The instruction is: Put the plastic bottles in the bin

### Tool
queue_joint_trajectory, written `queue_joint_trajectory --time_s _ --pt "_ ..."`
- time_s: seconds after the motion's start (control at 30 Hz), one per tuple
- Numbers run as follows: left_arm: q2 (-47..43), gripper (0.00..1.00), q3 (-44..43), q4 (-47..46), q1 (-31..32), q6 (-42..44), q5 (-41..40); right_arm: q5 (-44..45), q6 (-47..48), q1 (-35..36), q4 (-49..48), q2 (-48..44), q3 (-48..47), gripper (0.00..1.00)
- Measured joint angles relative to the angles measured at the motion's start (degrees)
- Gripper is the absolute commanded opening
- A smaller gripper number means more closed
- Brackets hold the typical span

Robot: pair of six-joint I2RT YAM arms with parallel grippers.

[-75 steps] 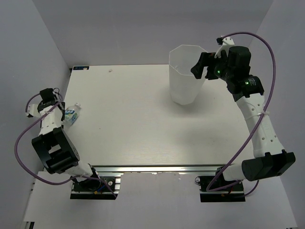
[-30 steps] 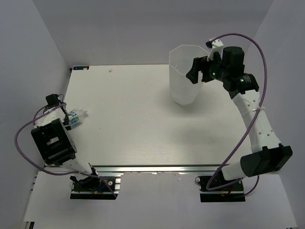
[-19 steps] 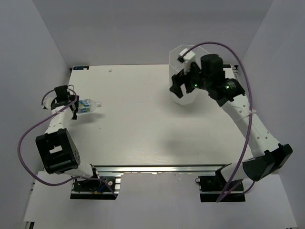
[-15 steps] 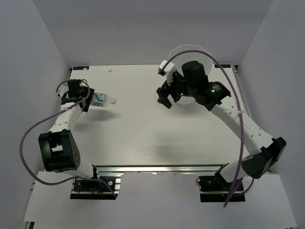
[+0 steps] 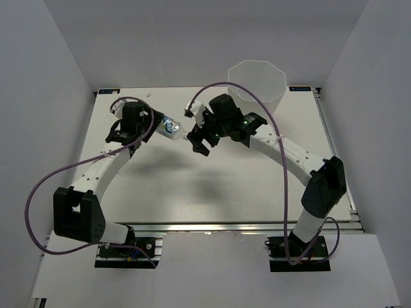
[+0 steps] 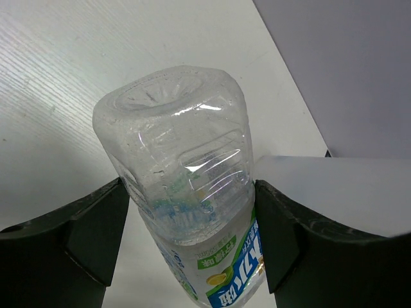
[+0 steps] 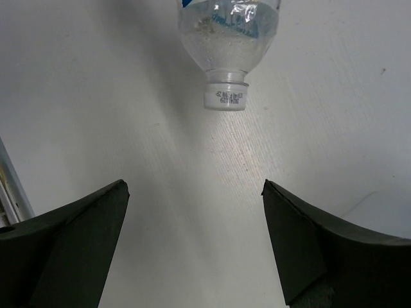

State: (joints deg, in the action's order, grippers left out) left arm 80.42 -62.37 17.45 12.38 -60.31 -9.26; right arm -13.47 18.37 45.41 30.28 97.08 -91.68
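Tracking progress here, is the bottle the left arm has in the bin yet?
Out. The left gripper holds the bottle over the table, well apart from the bin.

Neck of bottle (image 6: 186,192) cut off in left wrist view, body in right wrist view, foot of bin (image 5: 264,83) behind right arm (image 5: 260,131).

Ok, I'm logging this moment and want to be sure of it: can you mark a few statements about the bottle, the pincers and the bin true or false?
1. The left pincer grips a bottle. True.
2. The right pincer is shut on the bottle's neck. False: it is open, short of the neck.
3. The bin stands upright. True.
4. The bottle lies inside the bin. False: it is held over the table.
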Motion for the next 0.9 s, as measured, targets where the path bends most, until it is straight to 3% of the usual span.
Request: queue_joint_trajectory --time_s 0.4,0.53,0.63,0.67,0.73,0.77,0.83,0.9 --pt "-1.5 0.19 -0.4 -2.6 6.3 -1.4 -4.9 2.6 -6.1 1.2 -7.2 6.4 0.4 0.89" --pt "-1.5 0.19 -0.4 -3.3 7.2 -1.6 -4.9 4.3 -7.2 1.3 -9.6 7.6 0.3 0.80" --pt "-1.5 0.19 -0.4 -3.7 7.5 -1.6 -4.9 4.7 -7.5 1.3 -9.5 9.3 -0.4 0.67" --pt "-1.5 0.19 -0.4 -3.8 7.5 -1.6 -4.9 4.9 -7.6 1.3 -9.5 9.9 -0.7 0.55" --pt "-1.5 0.19 -0.4 -3.8 7.6 -1.4 -4.9 5.4 -7.8 1.2 -9.4 10.7 -0.8 0.40" --pt "-1.5 0.22 -0.4 -3.8 7.6 -1.3 -4.9 5.7 -7.9 1.1 -9.3 10.9 -0.8 0.26" --pt "-1.5 0.31 -0.4 -3.8 7.6 -1.0 -4.9 5.9 -8.3 1.1 -9.3 11.0 -0.8 0.17" --pt "-1.5 0.53 -0.4 -3.9 7.6 -0.8 -4.9 6.1 -8.7 1.1 -9.3 11.0 -0.9 0.08"
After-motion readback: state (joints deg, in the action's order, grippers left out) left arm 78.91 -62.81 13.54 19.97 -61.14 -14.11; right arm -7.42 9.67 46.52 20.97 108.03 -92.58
